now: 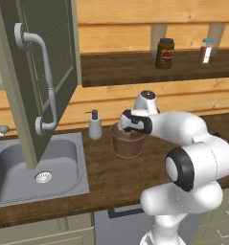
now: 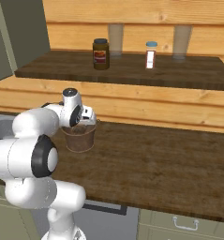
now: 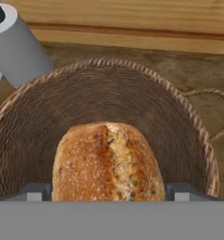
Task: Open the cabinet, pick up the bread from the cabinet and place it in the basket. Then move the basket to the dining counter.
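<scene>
The bread (image 3: 106, 159), an orange-brown crusty loaf, sits low inside the round brown woven basket (image 3: 132, 89). My gripper (image 3: 108, 192) reaches down into the basket, and its two fingertips (image 3: 38, 192) press against the loaf's two sides, shut on it. The basket (image 1: 128, 146) stands on the dark wooden counter right of the sink, with the hand over its mouth; it also shows under the hand from the other side (image 2: 79, 138). The cabinet door (image 1: 44, 72) hangs open at upper left, its curved bar handle (image 1: 48, 79) facing me. The dining counter is out of view.
A grey soap bottle (image 1: 95, 126) stands just left of the basket. A steel sink (image 1: 39, 167) lies further left. A dark jar (image 1: 165, 53) and a small red-labelled bottle (image 1: 205, 51) sit on the raised wooden shelf (image 2: 132, 70) behind.
</scene>
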